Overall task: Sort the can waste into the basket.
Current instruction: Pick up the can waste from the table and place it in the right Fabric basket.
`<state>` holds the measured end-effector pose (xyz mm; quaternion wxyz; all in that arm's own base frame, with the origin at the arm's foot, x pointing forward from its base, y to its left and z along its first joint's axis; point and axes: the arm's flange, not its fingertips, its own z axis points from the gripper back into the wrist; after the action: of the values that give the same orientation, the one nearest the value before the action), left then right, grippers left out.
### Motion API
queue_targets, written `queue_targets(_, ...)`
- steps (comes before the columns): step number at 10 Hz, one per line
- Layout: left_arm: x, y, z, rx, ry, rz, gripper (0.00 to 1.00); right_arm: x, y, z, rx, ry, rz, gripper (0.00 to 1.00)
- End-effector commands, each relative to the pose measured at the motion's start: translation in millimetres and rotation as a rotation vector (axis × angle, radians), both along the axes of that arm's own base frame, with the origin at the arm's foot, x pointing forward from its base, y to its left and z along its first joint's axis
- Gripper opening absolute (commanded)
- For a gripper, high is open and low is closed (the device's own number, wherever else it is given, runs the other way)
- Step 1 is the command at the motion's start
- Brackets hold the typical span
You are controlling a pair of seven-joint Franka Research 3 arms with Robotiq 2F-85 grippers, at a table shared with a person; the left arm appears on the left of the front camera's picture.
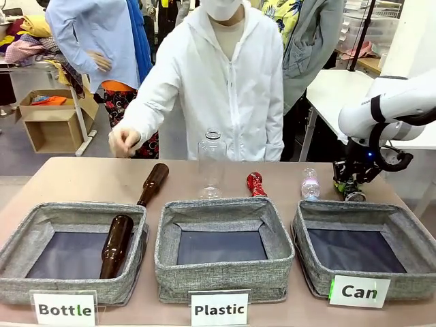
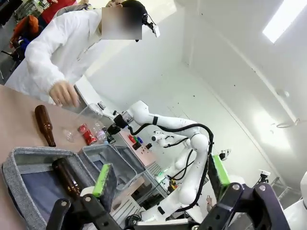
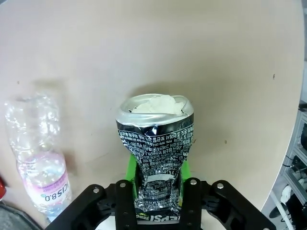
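Grey woven fabric forms the "Can" basket (image 1: 409,228); just behind it the right gripper (image 1: 351,187) is lowered to the table (image 1: 82,177), and the red can (image 1: 256,184) is seen lying farther left. At the left wrist, the left gripper (image 2: 160,176) is shown with jaws wide apart, nothing between them. At the right wrist, the crushed dark can (image 3: 156,143), on the table beside a clear plastic bottle (image 3: 41,163), is clamped between the green pads (image 3: 130,167).

Clamping with right gripper (image 1: 349,188) at tabletop (image 1: 82,180) far-right corner; left gripper (image 2: 160,175) held open.
Reaching in from the right with right arm (image 1: 388,109), wrist pointed down, pads (image 3: 130,165) pressed on both sides of dark crushed can (image 3: 156,139). Left raised over the left end, jaws spread wide.
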<state>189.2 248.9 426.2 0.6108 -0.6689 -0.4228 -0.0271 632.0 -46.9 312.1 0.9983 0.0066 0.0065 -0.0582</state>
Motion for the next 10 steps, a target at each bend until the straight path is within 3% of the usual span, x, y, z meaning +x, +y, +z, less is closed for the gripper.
queue_targets(1, 0.7, 2.4, 0.0, 0.007, -0.019, -0.014, 1.00, 5.0, 1.2, 0.7, -0.023, 0.013, -0.032, 0.00)
queue_targets(3, 9.1, -6.4, -1.4, 0.017, -0.012, -0.068, 1.00, 0.9, -1.9, 9.8, -0.014, -0.013, -0.029, 0.00)
queue_targets(6, 61.7, -64.7, -28.8, 0.159, 0.158, -0.245, 1.00, -43.4, -18.2, 70.2, 0.012, -0.176, 0.003, 0.00)
queue_targets(7, 78.6, -80.8, -42.8, 0.212, 0.217, -0.268, 1.00, -64.2, -20.4, 92.3, 0.020, -0.242, 0.063, 0.23)
queue_targets(8, 90.0, -96.5, -56.3, 0.262, 0.254, -0.303, 1.00, -90.0, -19.1, 113.6, 0.011, -0.296, 0.140, 0.23)
queue_targets(10, 108.6, -107.9, -81.3, 0.338, 0.342, -0.296, 1.00, -131.3, -10.8, 135.8, 0.052, -0.295, 0.402, 0.23)
